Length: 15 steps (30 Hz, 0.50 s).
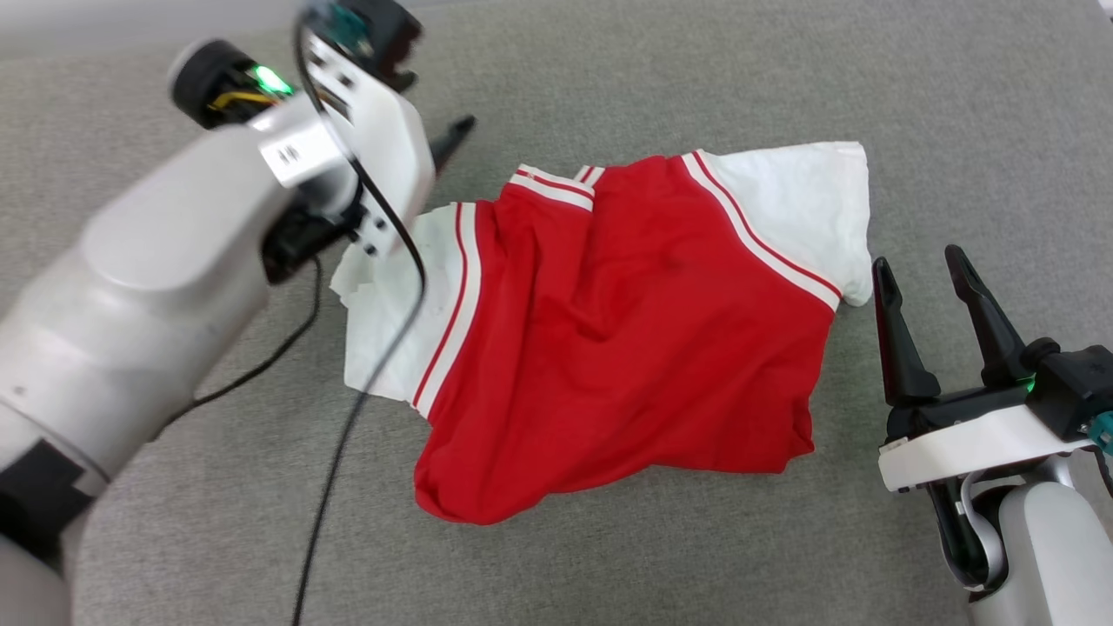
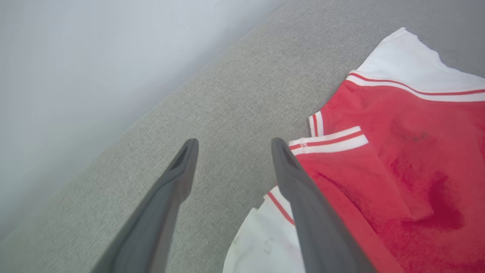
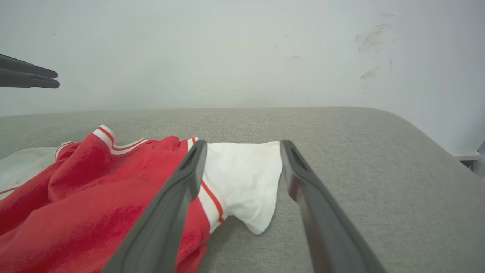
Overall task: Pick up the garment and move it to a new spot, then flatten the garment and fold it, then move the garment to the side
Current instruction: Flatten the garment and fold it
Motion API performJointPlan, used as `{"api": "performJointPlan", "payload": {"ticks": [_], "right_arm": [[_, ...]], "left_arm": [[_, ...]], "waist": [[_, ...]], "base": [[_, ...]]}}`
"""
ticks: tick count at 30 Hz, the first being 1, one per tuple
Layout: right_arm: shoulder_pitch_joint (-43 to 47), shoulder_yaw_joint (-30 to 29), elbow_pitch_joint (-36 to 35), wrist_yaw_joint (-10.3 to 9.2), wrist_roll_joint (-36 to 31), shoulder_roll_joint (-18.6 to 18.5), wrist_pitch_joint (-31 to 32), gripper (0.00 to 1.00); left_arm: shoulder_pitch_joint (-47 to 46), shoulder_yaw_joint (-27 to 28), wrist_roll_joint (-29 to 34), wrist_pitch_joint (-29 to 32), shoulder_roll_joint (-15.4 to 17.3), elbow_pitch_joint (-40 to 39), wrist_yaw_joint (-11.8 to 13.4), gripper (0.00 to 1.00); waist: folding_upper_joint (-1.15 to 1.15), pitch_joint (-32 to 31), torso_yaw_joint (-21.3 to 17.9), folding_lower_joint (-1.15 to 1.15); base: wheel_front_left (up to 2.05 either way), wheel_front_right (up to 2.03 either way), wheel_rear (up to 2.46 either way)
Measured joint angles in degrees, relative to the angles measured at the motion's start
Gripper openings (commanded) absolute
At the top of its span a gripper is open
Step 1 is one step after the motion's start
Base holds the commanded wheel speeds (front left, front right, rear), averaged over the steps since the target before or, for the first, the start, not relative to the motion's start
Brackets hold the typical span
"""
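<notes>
The garment (image 1: 626,330), red with white sleeves and striped trim, lies rumpled in the middle of a grey fabric surface (image 1: 696,78). My left gripper (image 2: 235,142) hovers open above the surface just beyond the striped collar (image 2: 327,142) and the left sleeve (image 2: 265,242), with nothing between its fingers. One of its dark fingers (image 1: 454,139) pokes out past my left wrist in the head view. My right gripper (image 1: 919,257) stands open just right of the garment. The right sleeve (image 3: 246,178) shows between its fingers (image 3: 243,143), lying beyond the tips, not gripped.
A black cable (image 1: 348,435) hangs from my left arm across the left sleeve (image 1: 391,330). A pale wall (image 3: 242,49) rises behind the surface. The surface's rounded far right corner (image 3: 428,132) shows in the right wrist view. Bare grey fabric surrounds the garment.
</notes>
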Motion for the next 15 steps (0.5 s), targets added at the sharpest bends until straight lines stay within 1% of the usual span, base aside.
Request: {"api": "performJointPlan", "payload": {"ticks": [4,9,12,15], "right_arm": [[0.18,-0.07,-0.38,0.0,-0.01,-0.04,0.43,1.0],[0.68,-0.08,-0.96,0.0,0.04,-0.2,0.69,1.0],[0.77,-0.15,-1.32,0.0,0.04,-0.29,0.73,1.0],[0.81,-0.29,-1.65,0.0,0.05,-0.35,0.78,1.0]], "left_arm": [[-1.7,-0.13,-3.26,5.88,2.69,-0.96,-0.01,1.0],[-2.19,-0.86,-8.67,16.88,5.67,-2.33,0.0,1.0],[-2.32,-1.75,-9.05,21.57,7.05,-3.0,0.0,1.0],[-1.64,-2.16,-9.02,24.37,7.8,-3.54,0.0,1.0]], "waist": [[0.0,-0.98,0.82,0.0],[0.0,-1.25,1.04,0.0],[0.0,-1.0,1.01,0.0],[0.0,-0.6,0.92,0.0]], "base": [[0.0,0.0,0.0],[0.0,0.0,0.0],[0.0,0.0,0.0],[0.0,0.0,0.0]]}}
